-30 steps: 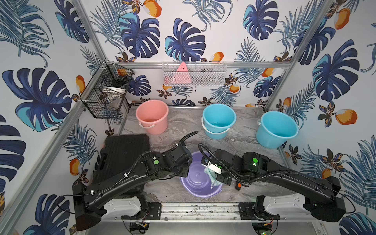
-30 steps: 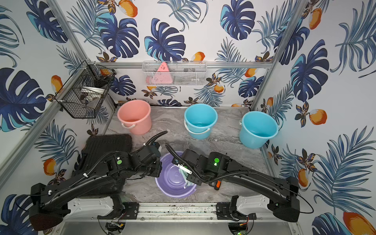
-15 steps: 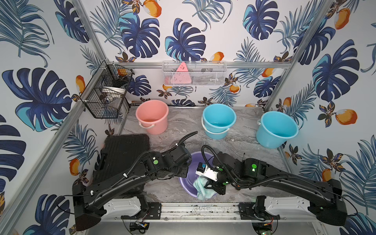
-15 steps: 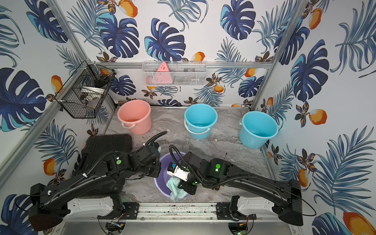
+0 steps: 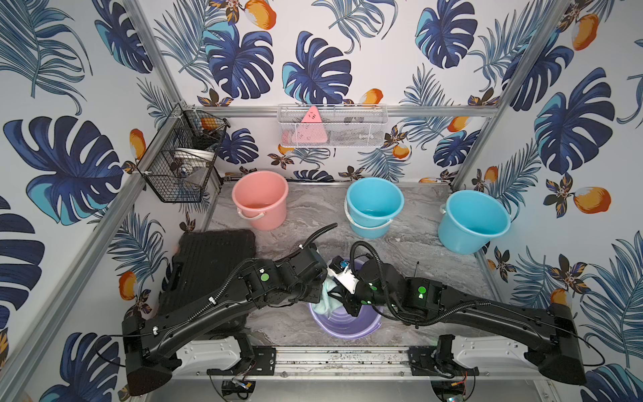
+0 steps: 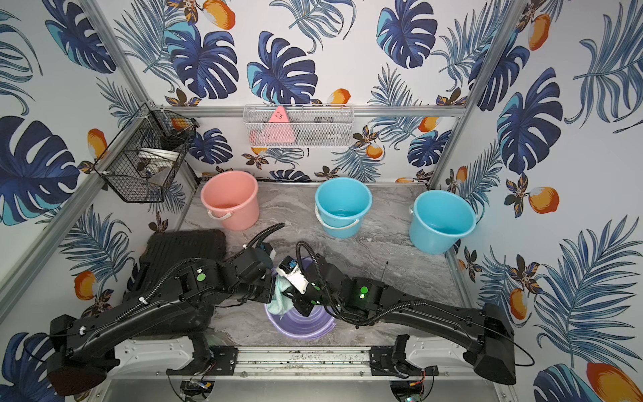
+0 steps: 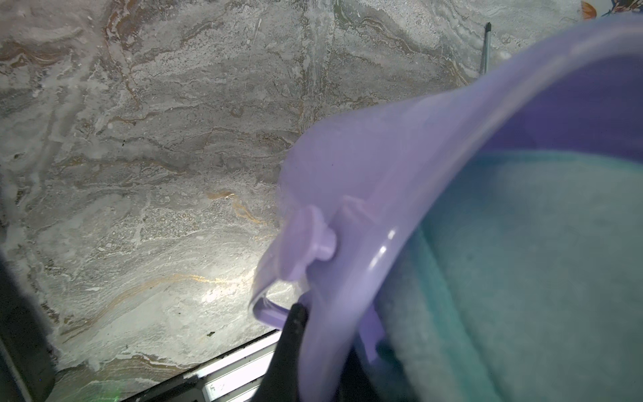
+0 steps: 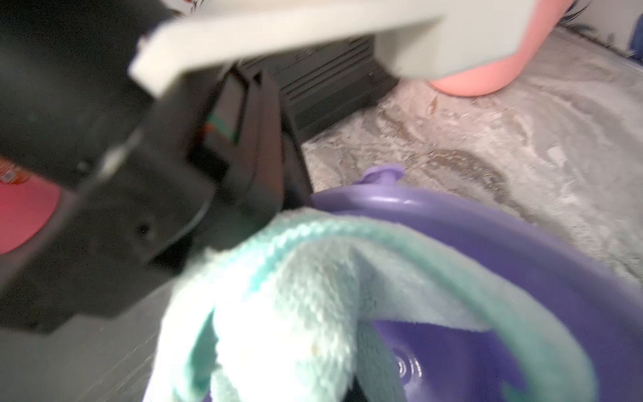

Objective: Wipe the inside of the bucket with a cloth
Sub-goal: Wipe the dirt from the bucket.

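The purple bucket [image 5: 348, 325] [image 6: 306, 329] stands tilted near the table's front edge. My left gripper [image 5: 317, 293] [image 7: 323, 334] is shut on its left rim [image 7: 382, 250], one black finger [image 7: 295, 315] outside the wall. The mint-aqua cloth [image 5: 325, 302] [image 6: 280, 296] [image 8: 313, 296] is bunched against the inner wall by that rim. My right gripper [image 5: 342, 301] [image 6: 299, 303] reaches into the bucket, shut on the cloth; its jaws are buried in the folds in the right wrist view. The bucket's floor [image 8: 435, 355] shows beneath the cloth.
At the back stand a pink bucket [image 5: 260, 198] and two blue buckets [image 5: 375, 205] [image 5: 473, 222]. A black case [image 5: 212, 268] lies left of the arms. A black wire basket [image 5: 181, 160] and a white mesh basket [image 5: 330, 125] hang on the walls. A thin rod [image 5: 417, 269] lies right of the purple bucket.
My right gripper has swept the cloth from the bucket's right side across to its left rim, close to the left gripper. The left arm has stayed put.
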